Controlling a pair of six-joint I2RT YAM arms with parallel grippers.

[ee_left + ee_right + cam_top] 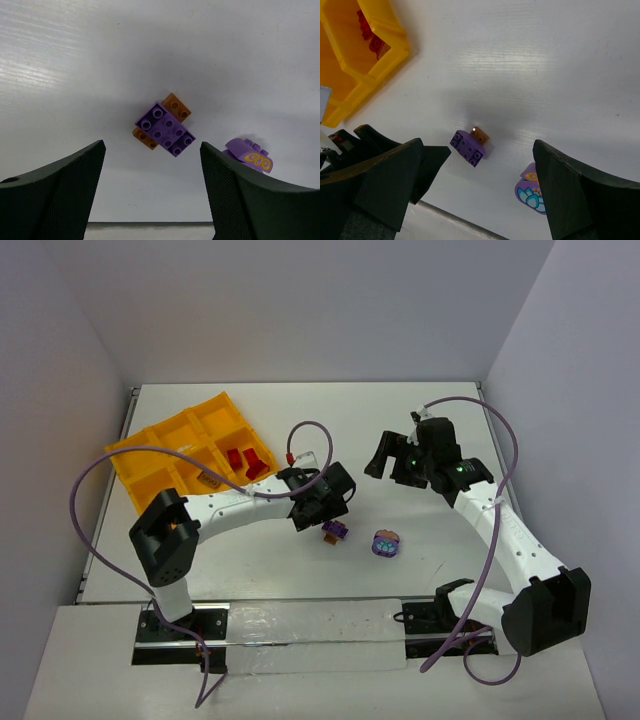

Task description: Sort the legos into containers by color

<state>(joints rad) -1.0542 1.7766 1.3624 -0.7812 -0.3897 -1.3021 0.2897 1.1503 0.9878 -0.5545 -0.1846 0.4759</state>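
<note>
A purple-and-orange lego [335,531] lies on the white table; it also shows in the left wrist view [164,128] and the right wrist view [469,145]. A purple lego with light-blue bits [386,543] lies to its right, also in the left wrist view [248,155] and the right wrist view [532,191]. Two red legos [244,461] lie in one cell of the yellow-orange tray [140,454]. My left gripper [322,506] is open and empty, just above-left of the purple-and-orange lego. My right gripper [392,456] is open and empty, held high at the right.
Another tray cell holds a small brownish item [208,480]. The tray's near corner [365,80] shows in the right wrist view. Grey walls close in the table on three sides. A shiny strip [315,630] runs along the near edge between the arm bases.
</note>
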